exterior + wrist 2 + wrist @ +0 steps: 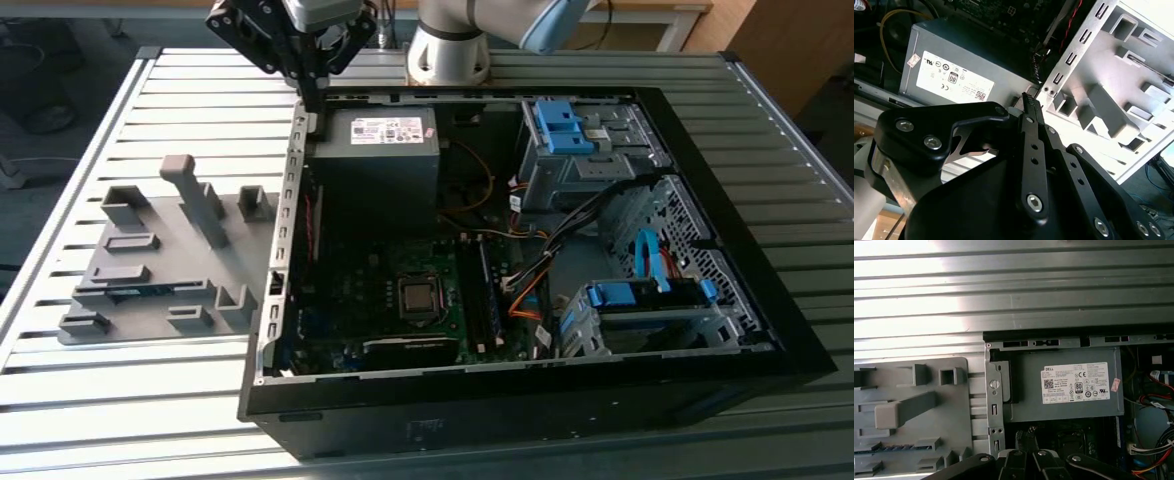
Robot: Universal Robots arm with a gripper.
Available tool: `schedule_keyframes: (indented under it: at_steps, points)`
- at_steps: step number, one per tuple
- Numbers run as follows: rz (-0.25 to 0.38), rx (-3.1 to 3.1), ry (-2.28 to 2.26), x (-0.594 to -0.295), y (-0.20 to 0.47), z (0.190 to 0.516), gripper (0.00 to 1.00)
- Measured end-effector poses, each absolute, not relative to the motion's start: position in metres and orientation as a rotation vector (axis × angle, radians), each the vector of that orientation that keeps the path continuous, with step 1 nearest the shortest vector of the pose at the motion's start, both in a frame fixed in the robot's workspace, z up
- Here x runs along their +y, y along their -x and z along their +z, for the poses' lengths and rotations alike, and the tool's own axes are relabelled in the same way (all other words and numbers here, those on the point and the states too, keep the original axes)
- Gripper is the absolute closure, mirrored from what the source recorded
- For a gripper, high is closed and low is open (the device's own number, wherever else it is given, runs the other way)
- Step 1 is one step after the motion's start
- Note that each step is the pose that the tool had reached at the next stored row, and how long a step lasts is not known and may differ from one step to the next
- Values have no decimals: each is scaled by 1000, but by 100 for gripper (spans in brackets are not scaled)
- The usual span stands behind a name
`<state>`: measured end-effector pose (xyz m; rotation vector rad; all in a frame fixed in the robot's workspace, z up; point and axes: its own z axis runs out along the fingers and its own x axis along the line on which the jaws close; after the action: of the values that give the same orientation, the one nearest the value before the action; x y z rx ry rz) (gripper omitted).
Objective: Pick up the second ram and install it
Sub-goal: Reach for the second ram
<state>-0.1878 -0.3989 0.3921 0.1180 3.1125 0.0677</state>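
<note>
Low on the grey holder plate (160, 225), flat in a slot near its front edge: the second ram (134, 291), a thin blue-green strip, showing in the first wrist view (889, 447) as a dark bluish line between grey blocks. Untouched, and well apart from the gripper (310, 98). Bare slatted table (80, 400) open on every side of the plate but one; above the stick, a tall grey post (198, 200) and shorter blocks standing up. Just beside the plate, on the exterior view's right, the open computer case (534, 425), its pale metal side rim (287, 200) running between plate and motherboard (350, 300). Over the far corner of that rim, the gripper hanging fingers down, jaws closed tip to tip with nothing between them, fingertips (1027, 102) close over the slotted rim and near the grey power supply (380, 160). On the supply's face, a white label (1075, 383) carrying small black print and round marks, with a small pink-edged sticker (1114, 385) beside it. Deeper inside the case, crowded cables (534, 270) and blue drive brackets (561, 125)
</note>
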Motion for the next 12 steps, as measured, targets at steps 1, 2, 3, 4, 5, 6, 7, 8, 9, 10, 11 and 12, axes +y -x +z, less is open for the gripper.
schedule_keyframes:
  at_steps: [1,2,3,4,5,6,7,8,9,10,11,12]
  points:
    - [68,3113,-118,-399,188,392,89]
    - [68,3112,-118,-399,189,392,89]
    - [68,3112,-118,-399,189,392,89]
    - [68,3113,-118,-399,189,392,89]
    - [68,3113,-118,-399,190,392,89]
    - [68,3112,-118,-399,190,392,89]
    - [68,3112,-118,-399,191,392,89]
    - [68,3113,-118,-399,191,392,89]
    - [68,3112,-118,-399,191,392,89]
    - [68,3112,-118,-399,192,392,89]
    - [68,3113,-118,-399,192,392,89]
    - [68,3113,-118,-399,193,392,89]
